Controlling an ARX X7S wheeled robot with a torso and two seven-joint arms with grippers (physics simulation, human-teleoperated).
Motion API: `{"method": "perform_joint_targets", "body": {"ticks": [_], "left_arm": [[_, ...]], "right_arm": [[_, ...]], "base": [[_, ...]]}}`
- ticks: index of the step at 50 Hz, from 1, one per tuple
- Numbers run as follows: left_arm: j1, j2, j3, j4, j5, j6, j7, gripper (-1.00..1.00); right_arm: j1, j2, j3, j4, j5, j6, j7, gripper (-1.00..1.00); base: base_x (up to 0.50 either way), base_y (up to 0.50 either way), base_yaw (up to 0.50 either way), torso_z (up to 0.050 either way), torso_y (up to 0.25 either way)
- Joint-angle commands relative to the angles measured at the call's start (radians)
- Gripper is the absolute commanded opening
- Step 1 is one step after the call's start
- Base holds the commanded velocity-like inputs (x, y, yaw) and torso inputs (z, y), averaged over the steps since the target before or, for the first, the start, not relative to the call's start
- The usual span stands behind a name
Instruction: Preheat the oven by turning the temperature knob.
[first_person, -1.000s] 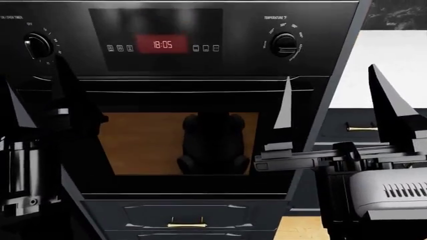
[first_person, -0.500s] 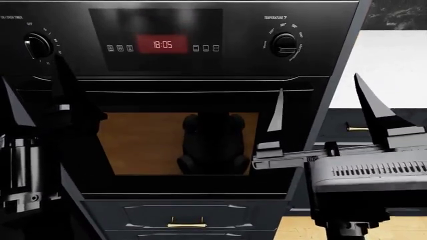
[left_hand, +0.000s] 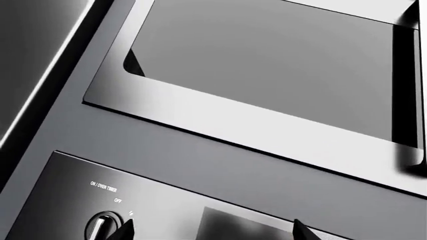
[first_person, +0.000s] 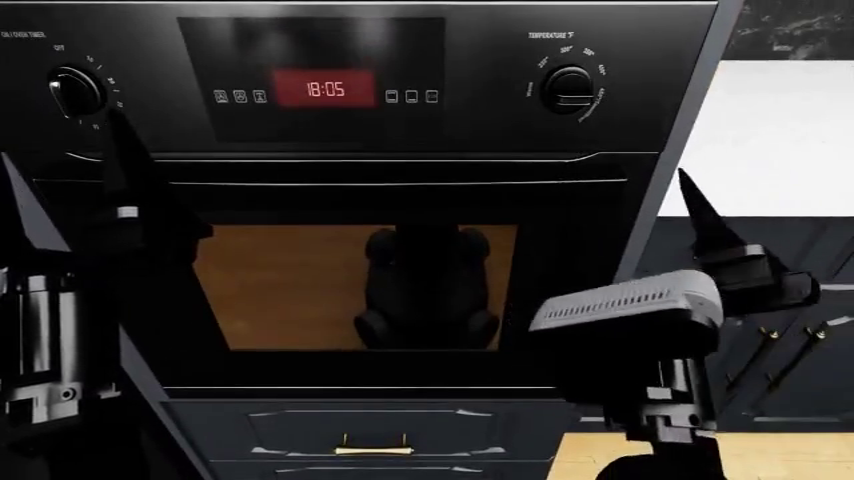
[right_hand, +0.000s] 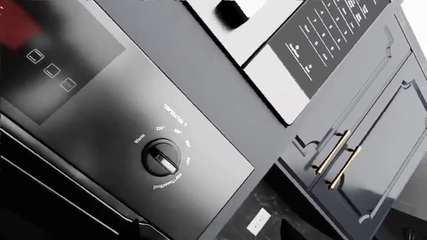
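The glossy black oven fills the head view, with a red clock reading 18:05. Its temperature knob is at the upper right and a timer knob at the upper left. The bar handle runs under the panel. My right gripper is open and empty, below and right of the temperature knob and apart from it. Only one of its fingers shows in the head view. My left gripper is open and empty, just below the timer knob.
Dark-blue cabinets with brass handles stand to the right of the oven. A drawer with a brass handle sits below it. A second glass-fronted appliance is mounted above the oven. A wall socket shows on the dark backsplash.
My right arm has rolled its wrist and shifted to the left, so one finger is now hidden behind its body. The left arm and the knobs have not moved.
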Motion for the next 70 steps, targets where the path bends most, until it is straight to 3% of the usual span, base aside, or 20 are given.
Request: {"method": "perform_joint_targets", "body": {"ticks": [1, 13, 24, 70], "left_arm": [[-0.001, -0.007, -0.001, 0.004, -0.008, -0.001, -0.008, 1.0], [-0.002, -0.013, 0.005, 0.005, -0.014, -0.003, -0.015, 1.0], [0.001, -0.017, 0.01, 0.004, -0.016, 0.002, -0.017, 1.0], [0.01, -0.033, 0.038, -0.004, -0.016, 0.018, -0.027, 1.0]], "right_arm": [[0.049, 0.047, -0.113, 0.092, -0.247, 0.091, -0.135, 1.0], [0.134, 0.097, -0.204, 0.187, -0.457, 0.086, -0.39, 1.0], [0.171, 0.116, -0.222, 0.238, -0.519, 0.068, -0.497, 1.0], [0.453, 0.126, -0.222, 0.505, -0.488, -0.055, -0.701, 1.0]], "base": [[0.0, 0.0, 0.0, 0.006, 0.0], [0.0, 0.0, 0.0, 0.006, 0.0], [0.0, 0.0, 0.0, 0.006, 0.0], [0.0, 0.0, 0.0, 0.006, 0.0]]}}
